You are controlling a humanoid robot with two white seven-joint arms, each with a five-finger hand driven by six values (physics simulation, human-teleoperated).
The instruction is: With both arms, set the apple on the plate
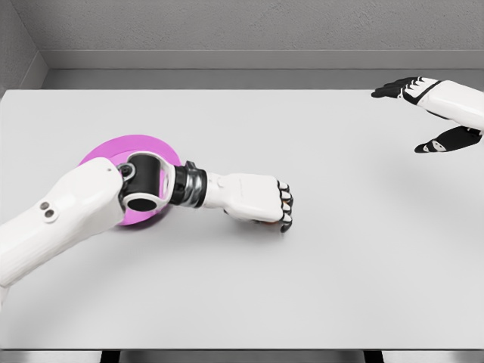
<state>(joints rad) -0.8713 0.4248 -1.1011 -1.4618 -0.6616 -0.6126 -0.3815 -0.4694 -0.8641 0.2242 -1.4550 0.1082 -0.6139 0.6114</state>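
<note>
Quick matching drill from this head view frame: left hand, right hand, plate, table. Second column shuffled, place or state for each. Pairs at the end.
Column 1
1. left hand
2. right hand
3. plate
4. table

Column 2
A. pink, partly hidden under the left forearm
B. fingers curled, knuckles up, low over the table near the middle
C. fingers spread, holding nothing, far right near the back edge
D. light grey surface bearing everything

Pairs: 1-B, 2-C, 3-A, 4-D
</note>
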